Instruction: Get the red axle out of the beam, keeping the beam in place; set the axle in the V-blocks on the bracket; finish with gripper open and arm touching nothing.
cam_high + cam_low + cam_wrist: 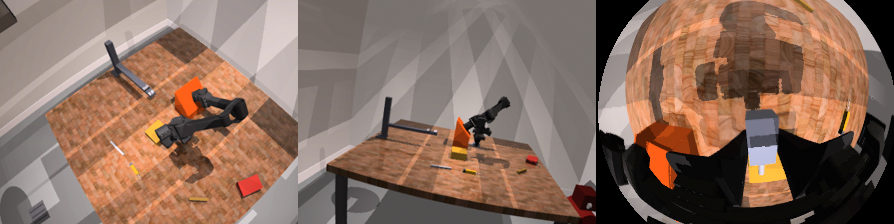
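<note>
A small yellow block [153,131] [458,153] [757,175], which I take for the beam, lies at mid table in front of the orange wedge block. My gripper [164,136] [477,141] [760,132] is raised above the table to its right. The fingers are shut on a thing there that I take for the axle. No red shows on it, and a grey piece with a white stub sits in the finger gap in the wrist view. The dark L-shaped bracket [128,74] [406,127] stands at the far left, with its V-blocks [150,92] [432,131] at its free end.
An orange wedge block [188,95] [461,134] [663,145] stands just behind the arm. A red flat block [249,185] [531,159], a tan bar [198,199] [521,171], a yellow tool [134,170] [469,171] and a white stick [116,148] [440,167] lie toward the front.
</note>
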Controlling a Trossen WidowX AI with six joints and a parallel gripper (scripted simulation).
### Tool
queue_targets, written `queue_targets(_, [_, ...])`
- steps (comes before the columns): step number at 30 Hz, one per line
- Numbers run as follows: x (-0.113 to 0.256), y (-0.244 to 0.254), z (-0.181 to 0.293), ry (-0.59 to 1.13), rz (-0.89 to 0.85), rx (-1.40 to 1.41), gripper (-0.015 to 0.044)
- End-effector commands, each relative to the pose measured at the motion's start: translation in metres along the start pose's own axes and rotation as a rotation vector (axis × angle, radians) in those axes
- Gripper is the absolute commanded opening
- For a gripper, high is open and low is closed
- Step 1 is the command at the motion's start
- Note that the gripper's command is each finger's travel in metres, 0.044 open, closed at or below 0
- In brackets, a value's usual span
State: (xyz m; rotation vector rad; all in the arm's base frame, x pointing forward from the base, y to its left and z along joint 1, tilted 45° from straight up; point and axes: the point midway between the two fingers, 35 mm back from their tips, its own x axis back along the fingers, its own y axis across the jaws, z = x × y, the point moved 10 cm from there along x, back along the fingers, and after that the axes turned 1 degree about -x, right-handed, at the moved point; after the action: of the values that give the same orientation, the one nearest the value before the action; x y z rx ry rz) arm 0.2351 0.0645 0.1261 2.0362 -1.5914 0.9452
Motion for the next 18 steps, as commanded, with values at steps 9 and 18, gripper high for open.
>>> queue_targets(9, [0.0, -0.04, -0.014, -0.006, -0.001, 0.048, 0.0])
queue_targets(18, [-0.01, -0.041, -0.013, -0.005, -0.002, 0.048, 0.0])
